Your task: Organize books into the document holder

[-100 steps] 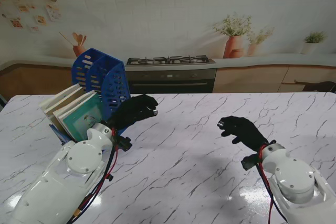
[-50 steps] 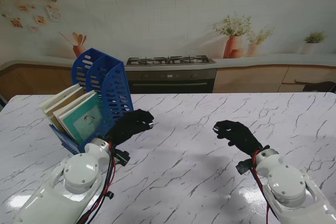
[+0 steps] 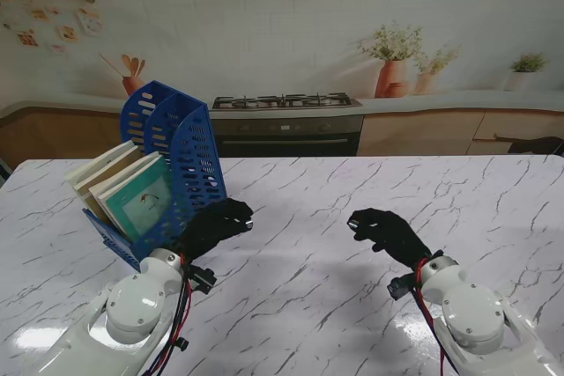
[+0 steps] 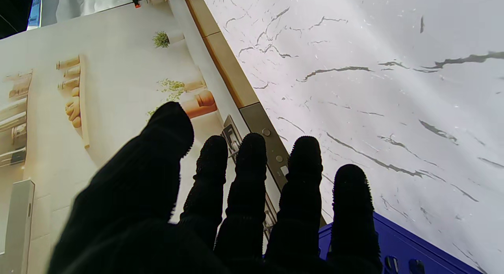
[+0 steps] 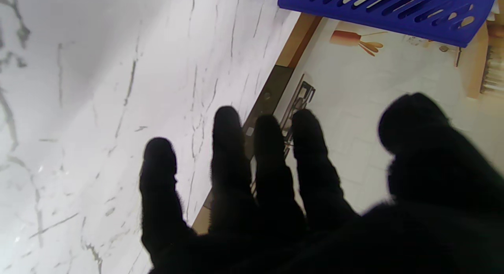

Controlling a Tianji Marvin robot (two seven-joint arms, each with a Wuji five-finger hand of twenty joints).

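Note:
A blue perforated document holder (image 3: 181,151) stands at the back left of the marble table. Several pale and teal books (image 3: 132,189) lean inside it, covers toward me. My left hand (image 3: 216,224), in a black glove, hovers open just to the right of the holder's near corner, apart from it and holding nothing. My right hand (image 3: 381,231) hangs open over the middle right of the table, empty. In the left wrist view the fingers (image 4: 252,175) are spread, with a corner of the holder (image 4: 401,246) beside them. The right wrist view shows the holder (image 5: 386,10) far beyond the fingers (image 5: 232,156).
The marble table (image 3: 317,305) stretches between and in front of both hands. Behind its far edge runs a kitchen backdrop with a stove (image 3: 286,121) and potted plants (image 3: 392,63).
Both arms have drawn back toward me. The left hand slid away from the holder's right side, and the right hand moved nearer and slightly left. The books and holder stayed put.

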